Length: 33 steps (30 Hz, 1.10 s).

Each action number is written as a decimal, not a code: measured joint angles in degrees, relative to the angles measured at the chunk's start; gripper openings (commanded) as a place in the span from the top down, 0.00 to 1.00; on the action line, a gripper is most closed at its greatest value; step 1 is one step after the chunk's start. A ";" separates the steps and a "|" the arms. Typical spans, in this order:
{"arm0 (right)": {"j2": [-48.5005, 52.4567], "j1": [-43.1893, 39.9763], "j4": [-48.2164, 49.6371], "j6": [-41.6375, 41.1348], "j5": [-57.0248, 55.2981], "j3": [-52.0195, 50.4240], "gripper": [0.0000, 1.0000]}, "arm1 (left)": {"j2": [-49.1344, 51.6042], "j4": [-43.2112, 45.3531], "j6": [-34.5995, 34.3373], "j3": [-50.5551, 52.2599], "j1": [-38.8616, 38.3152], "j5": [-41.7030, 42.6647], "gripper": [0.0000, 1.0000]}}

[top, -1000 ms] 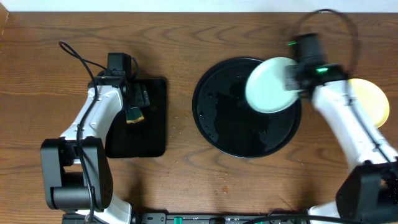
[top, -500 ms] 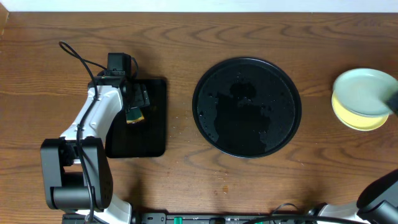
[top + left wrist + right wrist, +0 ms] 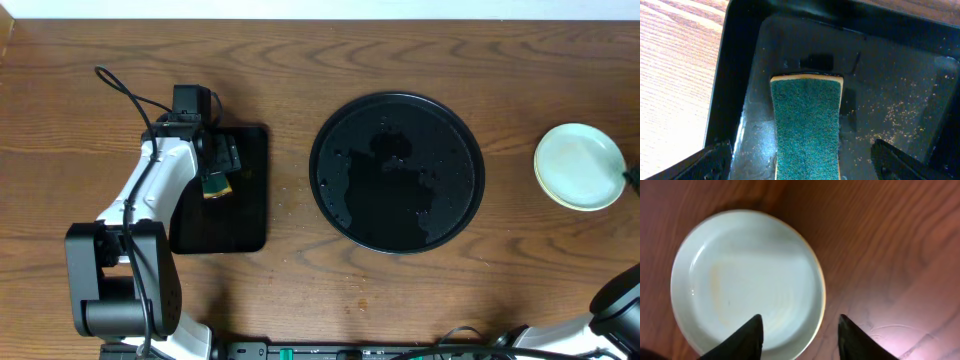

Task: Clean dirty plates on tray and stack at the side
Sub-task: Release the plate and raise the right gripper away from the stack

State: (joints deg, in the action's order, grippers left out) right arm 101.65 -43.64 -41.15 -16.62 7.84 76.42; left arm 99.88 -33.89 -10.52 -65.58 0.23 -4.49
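The round black tray (image 3: 397,172) lies mid-table, wet and with no plate on it. To its right a pale blue-white plate (image 3: 579,164) lies on the wood on top of a pale yellow plate (image 3: 572,206), of which only a thin edge shows. In the right wrist view my right gripper (image 3: 800,330) hovers open over the top plate (image 3: 747,282), one finger above the plate and the other above the wood, with the rim between them. My left gripper (image 3: 805,162) stands wide open over a green sponge (image 3: 807,125), which lies between its fingers untouched.
The sponge (image 3: 215,185) lies in a small rectangular black tray (image 3: 240,215) at the left, under the left arm (image 3: 150,190). Crumbs and water film the rectangular tray's floor (image 3: 890,100). A dark gripper tip and, lower down, black and white parts of the right arm (image 3: 632,178) show at the overhead view's right edge.
The right arm carried the pale plate from above the round tray out to the right, set it on the yellow plate and opened its jaws. The left arm has not moved.
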 measured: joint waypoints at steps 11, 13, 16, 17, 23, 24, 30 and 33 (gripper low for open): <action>0.11 10.78 -2.60 15.23 13.90 0.00 0.32 | 0.00 0.00 0.00 0.00 0.00 0.00 0.11; 0.11 15.91 -2.69 17.64 14.58 0.00 0.11 | 0.00 0.00 0.00 0.00 0.00 0.00 0.11; 0.11 23.98 -2.75 20.68 14.84 0.00 0.01 | 0.00 0.00 0.00 0.00 0.00 0.00 0.11; 0.11 26.47 -2.82 21.33 14.93 0.00 0.01 | 0.00 0.00 0.00 0.00 0.00 0.00 0.11; 0.11 37.16 -3.21 23.15 14.91 0.00 0.01 | 0.00 -0.02 0.00 0.00 0.00 0.00 0.11; 0.11 38.42 -3.21 23.19 14.88 0.00 0.01 | 0.00 -0.02 0.00 0.00 0.00 0.00 0.11; 0.11 44.70 -3.26 23.56 14.86 0.00 0.01 | 0.00 -0.04 0.00 0.00 0.00 0.00 0.11; 0.11 46.27 -3.23 23.58 14.84 0.00 0.01 | 0.00 -0.02 0.00 0.00 0.00 0.00 0.11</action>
State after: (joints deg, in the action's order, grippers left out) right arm 101.75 2.63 -44.38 6.96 22.68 76.42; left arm 99.88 -33.91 -10.52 -65.58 0.23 -4.49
